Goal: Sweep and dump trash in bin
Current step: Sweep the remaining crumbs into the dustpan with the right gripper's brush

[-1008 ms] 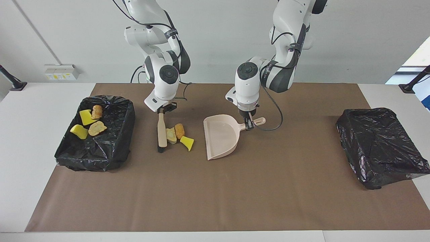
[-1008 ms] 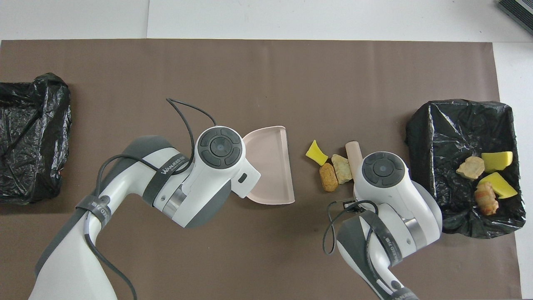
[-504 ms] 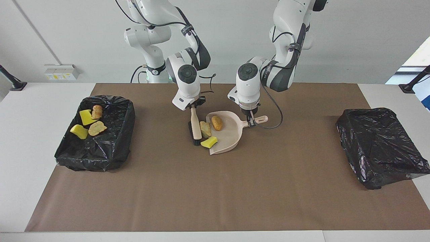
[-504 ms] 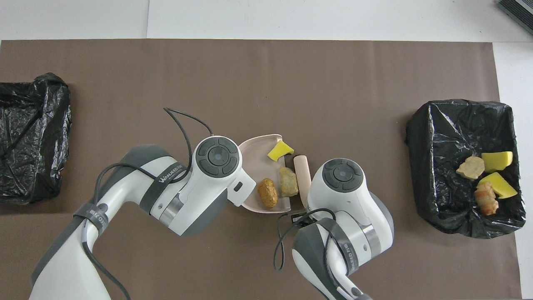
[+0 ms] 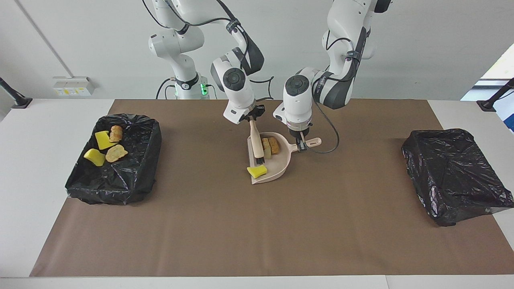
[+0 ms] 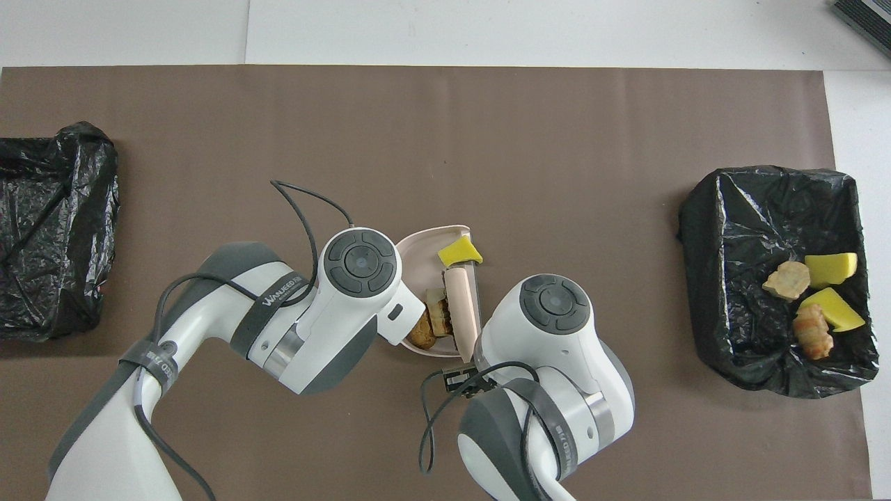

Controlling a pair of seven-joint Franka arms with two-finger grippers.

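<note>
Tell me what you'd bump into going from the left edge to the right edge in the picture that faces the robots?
Black bin with trash in it → brush → pink dustpan → empty black bin.

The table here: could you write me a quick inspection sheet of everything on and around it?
Surface: brown mat over a white table.
Job's things: pink dustpan holds two tan chunks; a yellow chunk sits at its lip. Brush lies across the pan. One lined bin holds four chunks; the other bin shows none.
Clutter: nothing seen.
Grippers: left gripper shut on the dustpan handle; right gripper shut on the brush.
Cables: black cable loops beside the left gripper.
Surroundings: wall socket.
</note>
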